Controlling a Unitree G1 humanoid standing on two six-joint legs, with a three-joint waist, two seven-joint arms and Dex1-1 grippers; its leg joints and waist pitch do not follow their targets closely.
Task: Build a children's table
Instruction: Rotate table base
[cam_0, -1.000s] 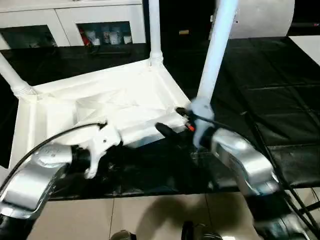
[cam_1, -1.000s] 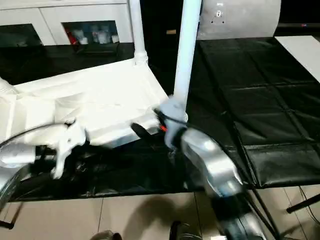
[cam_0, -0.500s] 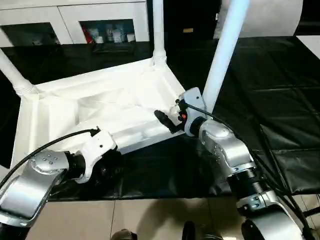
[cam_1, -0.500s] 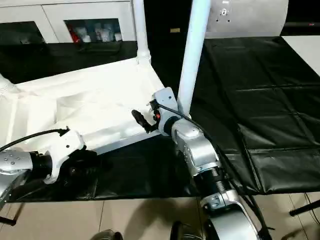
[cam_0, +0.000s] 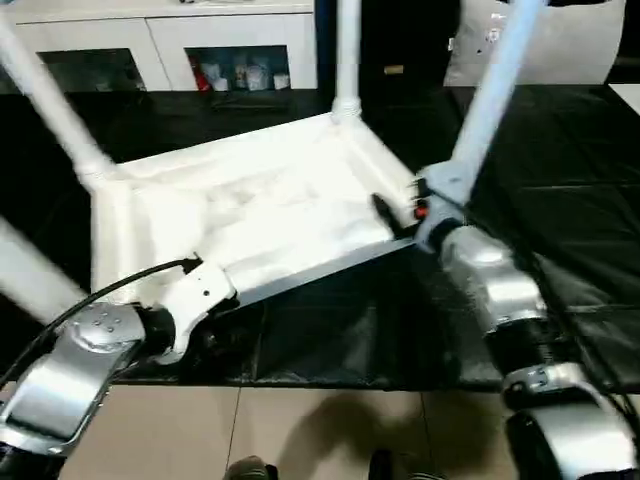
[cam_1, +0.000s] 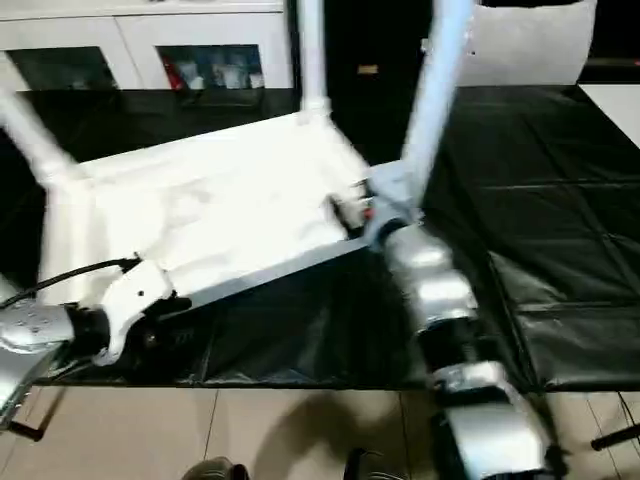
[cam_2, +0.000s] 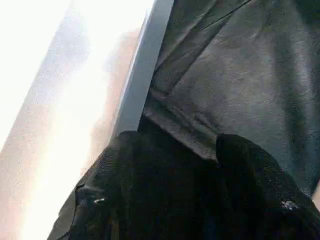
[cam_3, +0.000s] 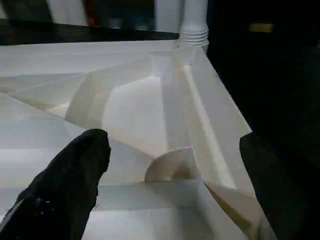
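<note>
The children's table (cam_0: 250, 200) lies upside down on the black cover, ribbed underside up. White legs rise from its far left (cam_0: 55, 110), far right (cam_0: 347, 50) and near right (cam_0: 490, 100) corners. A blurred white leg (cam_0: 30, 270) shows at the near left. My left gripper (cam_2: 180, 145) sits low at the table's near rim (cam_2: 142, 85), fingers apart on the black cover, the rim beside one finger. My right gripper (cam_3: 175, 142) is at the near right corner, its open fingers (cam_3: 75, 170) astride the table's rim, moving the table.
The black-covered work surface (cam_0: 560, 150) stretches wide to the right. A white glass-doored cabinet (cam_0: 240, 50) stands behind it. Tiled floor (cam_0: 320, 430) runs along the near edge, and a cable (cam_0: 120, 285) loops over my left forearm.
The whole picture has shifted to the right, so the camera has moved. Relative to the table, both grippers keep much the same places at its near edge.
</note>
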